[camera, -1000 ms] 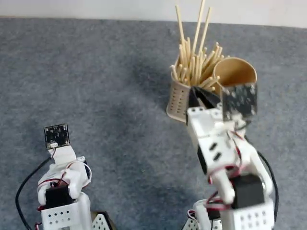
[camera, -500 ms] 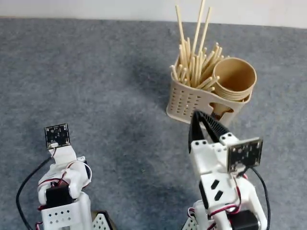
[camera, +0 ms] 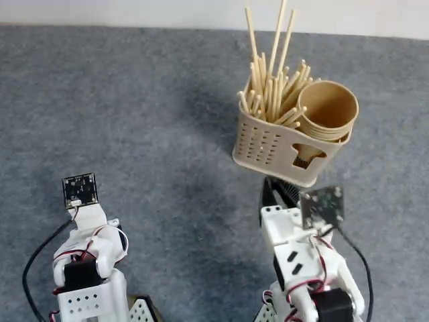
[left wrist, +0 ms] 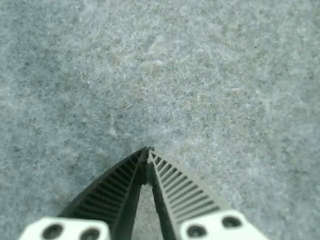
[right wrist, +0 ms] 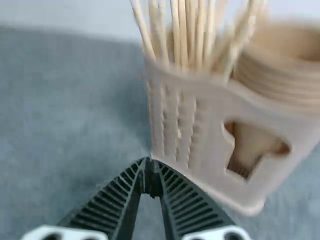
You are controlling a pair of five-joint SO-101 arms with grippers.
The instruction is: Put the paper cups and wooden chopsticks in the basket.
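A beige perforated basket (camera: 268, 144) stands at the back right of the grey table. Several wooden chopsticks (camera: 271, 80) stand upright in its left part, and stacked tan paper cups (camera: 328, 107) sit in its right part. The right wrist view has the basket (right wrist: 200, 130), the chopsticks (right wrist: 185, 30) and the cups (right wrist: 280, 65) close ahead. My right gripper (camera: 271, 188) is shut and empty just in front of the basket; its tips (right wrist: 149, 170) meet. Over bare felt at the front left, my left gripper (left wrist: 148, 156) is shut and empty, under the left arm (camera: 87, 255).
Grey felt (camera: 147, 114) covers the table, with a pale wall strip (camera: 134, 12) along the far edge. The left half and the middle hold open room between the two arm bases.
The right arm has pulled back from above the basket toward the front edge and now sits lower, in front of the basket. The left arm has not moved.
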